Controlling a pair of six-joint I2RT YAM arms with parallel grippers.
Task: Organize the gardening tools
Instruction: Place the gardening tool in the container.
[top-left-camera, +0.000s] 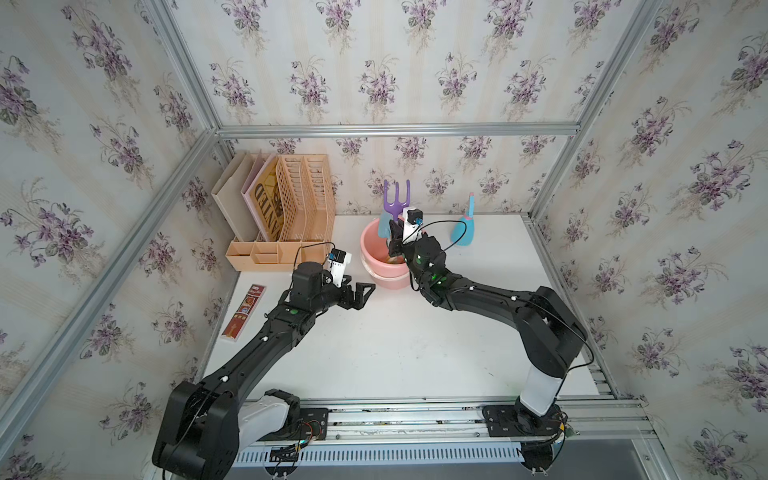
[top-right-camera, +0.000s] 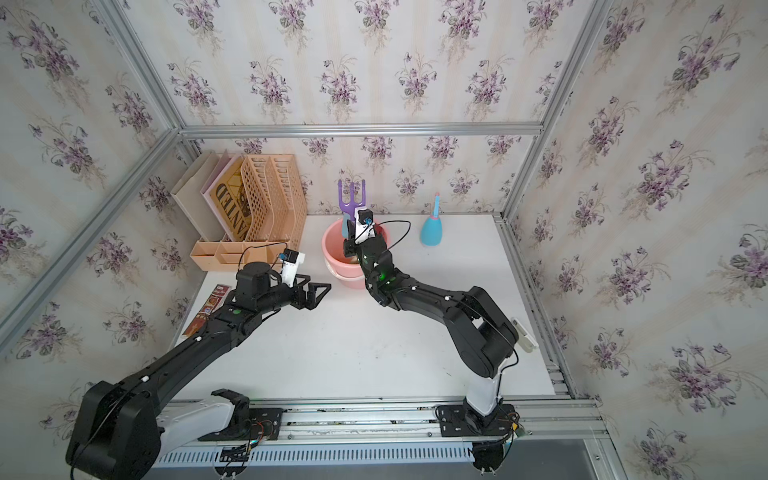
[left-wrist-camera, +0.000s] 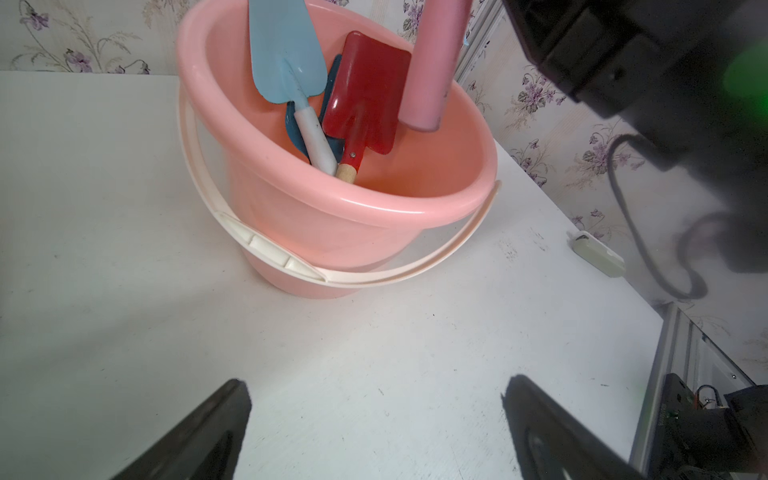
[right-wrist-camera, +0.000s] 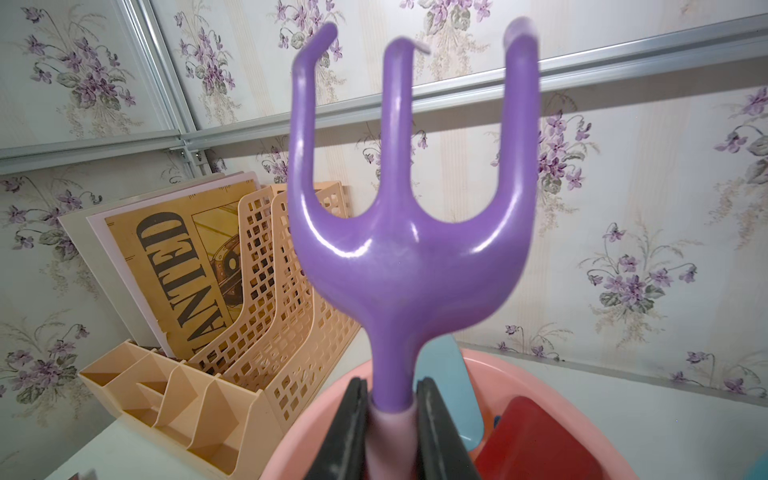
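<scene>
My right gripper is shut on the purple fork where its head meets the pink handle. It holds the fork upright, prongs up, with the handle end hanging inside the pink bucket. In the bucket lean a light-blue trowel, a red spade and a dark blue tool mostly hidden behind them. A blue spray bottle stands at the back right. My left gripper hangs open and empty just left of the bucket.
A beige file rack with desk compartments fills the back left corner. A flat red-brown printed box lies along the table's left edge. A small white block sits at the right edge. Aluminium frame rails border the table.
</scene>
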